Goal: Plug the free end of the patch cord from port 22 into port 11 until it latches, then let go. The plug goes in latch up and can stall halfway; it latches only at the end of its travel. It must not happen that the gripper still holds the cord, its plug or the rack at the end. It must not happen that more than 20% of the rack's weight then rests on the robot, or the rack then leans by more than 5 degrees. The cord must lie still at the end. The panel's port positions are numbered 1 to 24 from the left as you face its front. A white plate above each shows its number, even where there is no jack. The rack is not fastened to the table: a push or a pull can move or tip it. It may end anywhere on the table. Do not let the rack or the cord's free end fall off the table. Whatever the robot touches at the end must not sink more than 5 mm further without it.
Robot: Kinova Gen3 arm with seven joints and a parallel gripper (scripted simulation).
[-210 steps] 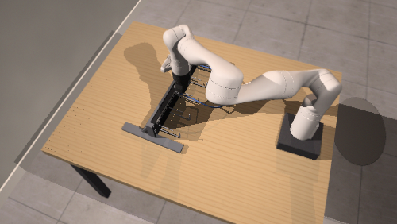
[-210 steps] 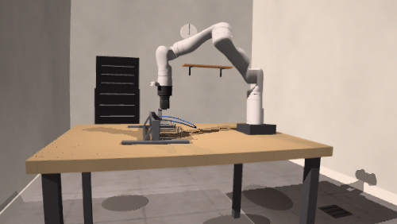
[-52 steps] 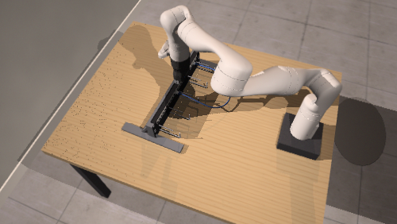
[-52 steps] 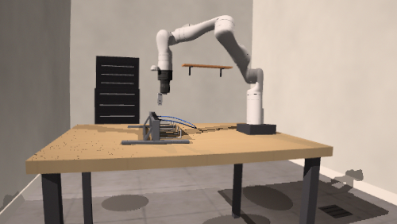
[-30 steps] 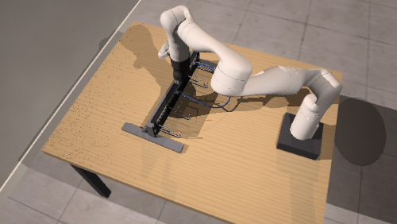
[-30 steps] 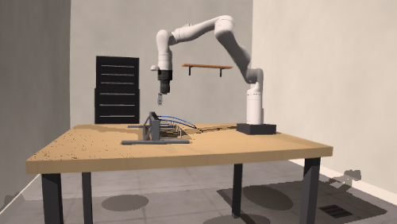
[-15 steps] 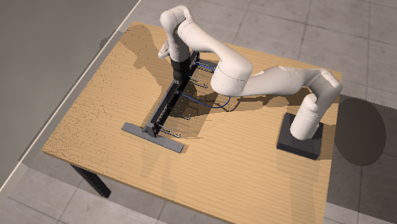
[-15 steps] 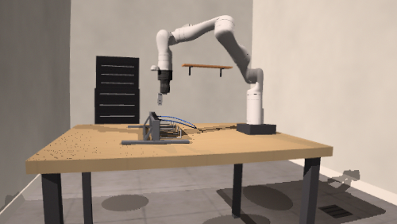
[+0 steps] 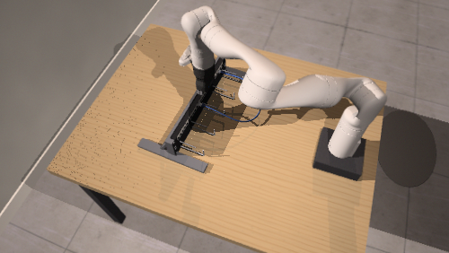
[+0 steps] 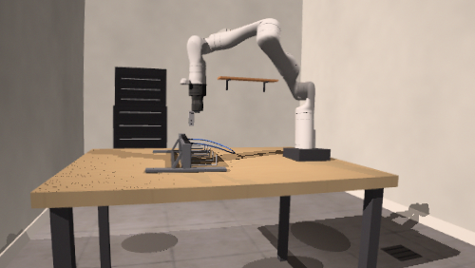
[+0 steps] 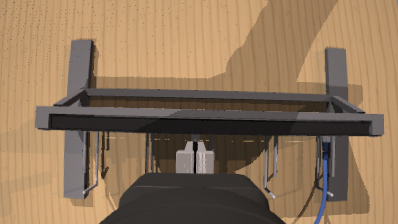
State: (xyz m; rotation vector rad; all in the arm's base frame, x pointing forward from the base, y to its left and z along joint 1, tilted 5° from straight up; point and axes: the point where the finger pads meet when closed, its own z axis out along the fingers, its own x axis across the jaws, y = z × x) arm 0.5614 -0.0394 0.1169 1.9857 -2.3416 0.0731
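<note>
Blue cord [image 9: 238, 120] [image 10: 211, 141] [image 11: 324, 182] beside closed pincer [image 9: 200, 91] [image 10: 191, 124] [image 11: 195, 152]

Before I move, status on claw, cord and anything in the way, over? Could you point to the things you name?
Claw [image 9: 199, 92] [image 10: 191, 124] [image 11: 195, 152] shut, empty, above rack [image 9: 147, 144] [image 10: 186, 157] [image 11: 120, 112]. Blue cord [image 9: 244, 121] [image 10: 215, 143] [image 11: 325, 175] meets panel at two spots. Claw masks wrist view of mid-panel; latching unconfirmed.

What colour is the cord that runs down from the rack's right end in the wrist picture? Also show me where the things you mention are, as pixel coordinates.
Blue; the blue flexible cord [image 9: 244, 121] [image 10: 214, 141] [image 11: 325, 182] shows best in the wrist view.

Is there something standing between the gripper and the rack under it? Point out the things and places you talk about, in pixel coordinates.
Nothing visible: the exterior view shows only a gap between the gripper [image 9: 200, 91] [image 10: 191, 124] [image 11: 195, 145] and the rack [image 9: 183, 122] [image 10: 186, 157] [image 11: 210, 114]. In the wrist view, the gripper hides what is directly below.
</note>
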